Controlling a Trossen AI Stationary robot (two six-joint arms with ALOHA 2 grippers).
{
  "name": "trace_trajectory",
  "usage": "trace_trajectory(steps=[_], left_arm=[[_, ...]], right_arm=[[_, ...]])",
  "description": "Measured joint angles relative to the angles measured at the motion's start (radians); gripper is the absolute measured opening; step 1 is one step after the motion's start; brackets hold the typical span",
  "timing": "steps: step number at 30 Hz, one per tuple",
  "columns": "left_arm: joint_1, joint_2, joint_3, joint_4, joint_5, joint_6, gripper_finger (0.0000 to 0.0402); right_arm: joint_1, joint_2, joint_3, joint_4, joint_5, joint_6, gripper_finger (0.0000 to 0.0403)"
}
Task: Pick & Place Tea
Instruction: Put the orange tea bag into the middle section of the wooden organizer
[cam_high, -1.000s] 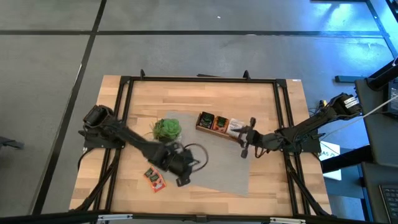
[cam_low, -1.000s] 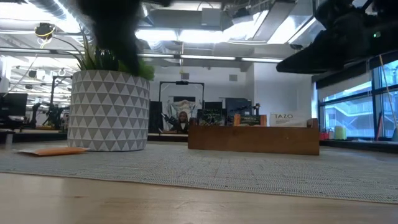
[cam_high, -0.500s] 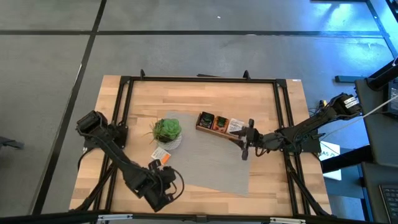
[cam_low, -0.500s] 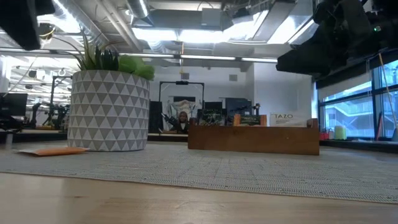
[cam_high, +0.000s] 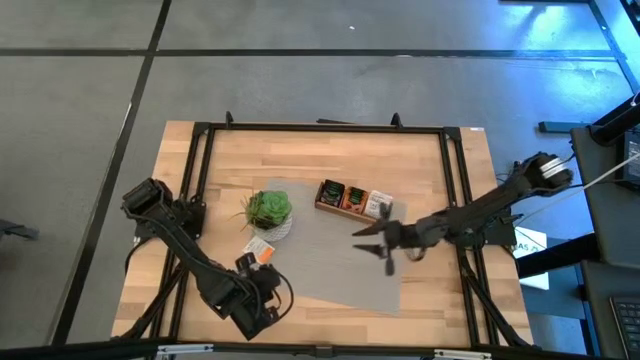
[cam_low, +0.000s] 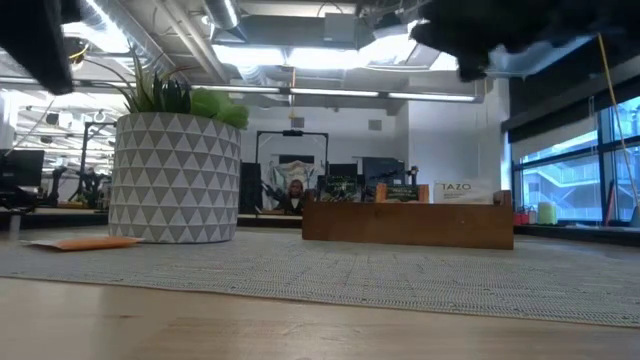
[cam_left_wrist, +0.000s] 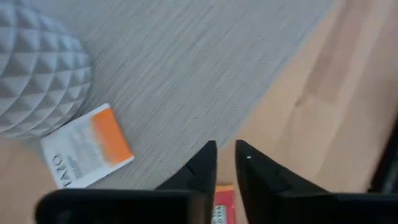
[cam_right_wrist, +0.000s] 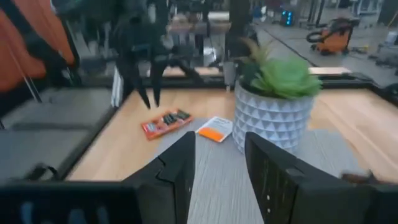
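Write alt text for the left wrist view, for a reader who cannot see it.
The left gripper hovers with its two dark fingers slightly apart over the edge of a grey mat on a wooden table. A white-and-orange tea sachet lies beside a white patterned pot, and an orange-red sachet peeks out beneath the fingers.

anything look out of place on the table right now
Two tea sachets lie loose outside the wooden box: a white and orange sachet on the grey mat beside the plant pot, and an orange-red sachet on bare wood by the left gripper.
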Motion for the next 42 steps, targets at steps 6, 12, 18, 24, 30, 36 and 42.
trace_trajectory(steps=[6,12,18,24,30,36,42], left_arm=[[-0.034,0.0,0.0,-0.106,0.019,-0.196,0.0134],[-0.086,0.0,0.0,-0.142,0.03,-0.356,0.0193],[-0.138,0.0,0.0,-0.141,0.022,-0.444,0.0216],[-0.158,0.0,0.0,-0.145,0.018,-0.517,0.0214],[-0.157,0.0,-0.001,-0.156,0.015,-0.504,0.0213],[-0.157,0.0,-0.06,-0.178,0.091,-0.519,0.0214],[-0.157,-0.036,-0.18,-0.034,0.155,-0.548,0.0209]], right_arm=[[-0.001,0.25,0.275,-0.15,-0.007,-0.052,0.0141],[-0.001,0.463,0.486,-0.228,-0.086,-0.081,0.0141],[0.0,0.616,0.635,-0.244,-0.246,-0.14,0.0141],[-0.001,0.734,0.767,-0.273,-0.268,-0.172,0.0141],[-0.002,0.789,0.829,-0.283,-0.267,-0.223,0.0141],[-0.002,0.797,0.835,-0.283,-0.267,-0.237,0.0141],[-0.003,0.797,0.835,-0.24,-0.267,-0.25,0.0141]])
